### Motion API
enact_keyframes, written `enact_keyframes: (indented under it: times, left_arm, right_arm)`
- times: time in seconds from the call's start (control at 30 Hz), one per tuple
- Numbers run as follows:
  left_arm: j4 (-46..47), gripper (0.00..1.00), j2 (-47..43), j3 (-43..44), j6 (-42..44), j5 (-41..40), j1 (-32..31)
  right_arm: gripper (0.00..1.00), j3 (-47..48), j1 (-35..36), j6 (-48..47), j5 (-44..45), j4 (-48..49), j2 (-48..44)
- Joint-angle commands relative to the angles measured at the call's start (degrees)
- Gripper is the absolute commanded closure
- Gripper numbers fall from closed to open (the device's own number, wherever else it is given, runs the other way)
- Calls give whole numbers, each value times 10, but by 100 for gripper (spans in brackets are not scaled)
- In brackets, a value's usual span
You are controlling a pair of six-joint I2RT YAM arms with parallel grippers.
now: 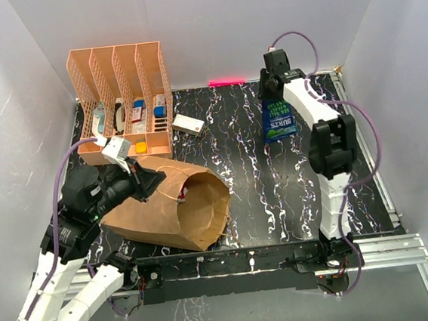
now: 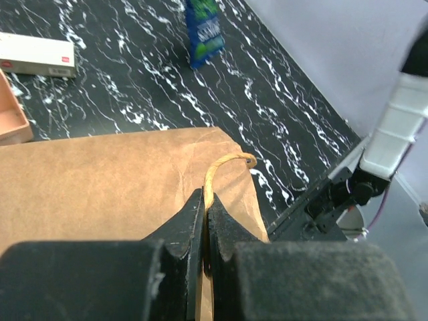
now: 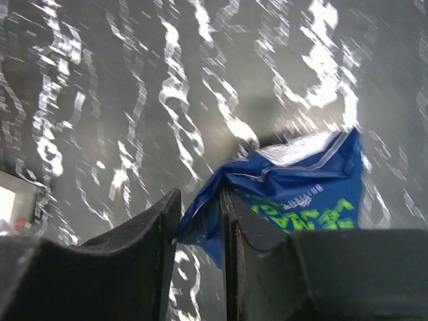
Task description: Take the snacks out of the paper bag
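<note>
The brown paper bag (image 1: 165, 207) lies on its side at the front left, its mouth open towards the right. My left gripper (image 1: 153, 184) is shut on the bag's twisted paper handle (image 2: 221, 164), which runs between the jaws (image 2: 206, 200) above the bag's top face (image 2: 100, 180). A dark blue chip bag (image 1: 278, 120) with green lettering is at the back right, and also shows in the left wrist view (image 2: 204, 30). My right gripper (image 1: 272, 94) is opening around its crumpled corner (image 3: 301, 187), the fold between the jaws (image 3: 199, 200). Something red and white shows just inside the paper bag's mouth.
An orange mesh file rack (image 1: 119, 78) with small boxes stands at the back left, its corner in the left wrist view (image 2: 10, 124). A small white box (image 1: 188, 123) lies beside it (image 2: 33, 55). White walls close the table on three sides.
</note>
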Motion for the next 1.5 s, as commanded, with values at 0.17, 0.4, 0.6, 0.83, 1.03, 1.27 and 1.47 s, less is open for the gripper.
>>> enact_keyframes:
  times: [0.17, 0.4, 0.6, 0.83, 1.03, 1.27, 1.47]
  left_arm:
    - [-26, 100, 16, 15, 21, 101, -2]
    - [8, 100, -18, -30, 32, 118, -2]
    - [-47, 100, -36, -36, 36, 9, -2]
    - [-71, 100, -101, -28, 27, -134, -2]
    - [-68, 100, -132, -33, 11, -107, -2]
    - [-43, 100, -119, -16, -5, -58, -2]
    - [-92, 100, -113, 42, 38, -122, -2]
  right_arm:
    - [31, -33, 3, -22, -187, 61, -49]
    - [17, -351, 61, 3, -245, 182, -310]
    - [20, -495, 180, 27, -200, 202, -421]
    - [21, -589, 270, 48, -199, 251, -492]
    - [22, -625, 324, 48, -202, 287, -544]
    - [23, -659, 365, 36, -196, 329, -621]
    - [25, -678, 425, 45, -251, 457, -628]
